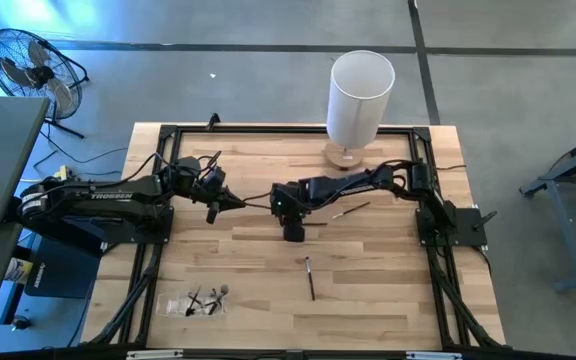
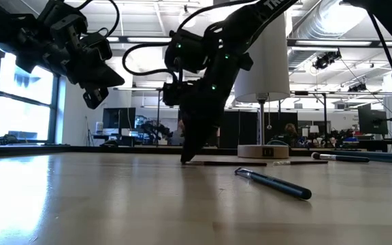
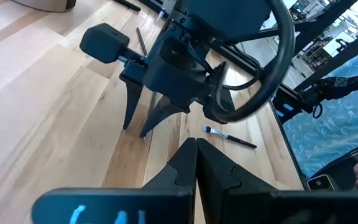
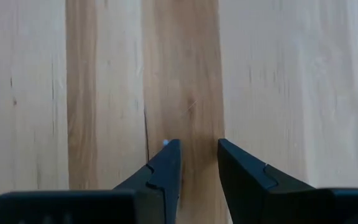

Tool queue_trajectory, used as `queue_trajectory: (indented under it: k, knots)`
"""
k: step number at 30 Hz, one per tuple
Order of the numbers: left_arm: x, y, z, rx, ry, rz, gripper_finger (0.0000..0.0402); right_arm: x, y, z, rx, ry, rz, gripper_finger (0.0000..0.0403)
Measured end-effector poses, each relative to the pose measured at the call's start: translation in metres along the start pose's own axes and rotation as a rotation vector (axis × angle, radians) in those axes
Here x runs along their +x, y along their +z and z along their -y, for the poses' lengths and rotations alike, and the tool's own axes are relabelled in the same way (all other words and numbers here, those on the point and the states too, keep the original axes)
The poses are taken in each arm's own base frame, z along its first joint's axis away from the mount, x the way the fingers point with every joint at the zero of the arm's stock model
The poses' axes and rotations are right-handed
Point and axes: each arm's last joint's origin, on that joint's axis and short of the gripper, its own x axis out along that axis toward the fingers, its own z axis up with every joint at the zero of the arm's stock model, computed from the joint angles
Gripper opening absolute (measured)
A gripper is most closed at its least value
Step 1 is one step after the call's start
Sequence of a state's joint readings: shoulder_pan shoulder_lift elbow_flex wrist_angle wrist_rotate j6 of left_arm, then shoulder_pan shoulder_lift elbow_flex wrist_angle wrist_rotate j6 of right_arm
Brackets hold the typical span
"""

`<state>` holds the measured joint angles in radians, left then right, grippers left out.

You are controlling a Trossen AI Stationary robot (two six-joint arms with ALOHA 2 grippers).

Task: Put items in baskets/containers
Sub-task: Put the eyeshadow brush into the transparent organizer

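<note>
A thin dark brush (image 1: 311,278) lies flat on the table toward its near edge, seen also in the low view (image 2: 274,184). Another brush (image 1: 353,209) lies right of the right gripper. A see-through bag (image 1: 203,303) holding several small dark pieces rests near the near-left corner. My right gripper (image 4: 197,149) is open and points straight down at bare wood at the table's middle (image 1: 293,232), with nothing between its fingers. My left gripper (image 3: 196,152) (image 1: 223,205) is shut and empty, raised above the table left of the right gripper.
A tall white cylinder (image 1: 360,98) stands on a round wooden base at the far edge, behind the right arm. A black frame (image 1: 168,135) rims the table. A fan (image 1: 28,65) stands on the floor to the far left. Bare wood lies between the brushes and the bag.
</note>
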<state>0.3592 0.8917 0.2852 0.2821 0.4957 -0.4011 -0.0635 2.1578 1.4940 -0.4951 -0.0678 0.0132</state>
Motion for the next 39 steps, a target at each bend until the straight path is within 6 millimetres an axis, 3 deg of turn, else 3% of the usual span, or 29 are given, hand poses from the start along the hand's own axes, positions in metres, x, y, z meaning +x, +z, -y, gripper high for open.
queue_trajectory:
  k: [16,23,39]
  knots:
    - [0.0,0.0,0.0,0.003,0.005,0.001,0.0001,0.0,0.008,0.004,0.166,0.037,0.086,0.0099]
    - [0.0,0.0,0.0,0.002,0.005,0.001,0.0001,0.001,0.007,-0.009,0.056,0.107,0.081,0.0099]
    - [0.0,0.0,0.0,0.002,0.004,0.001,0.0001,0.0,-0.001,-0.012,-0.003,-0.077,-0.002,0.0099]
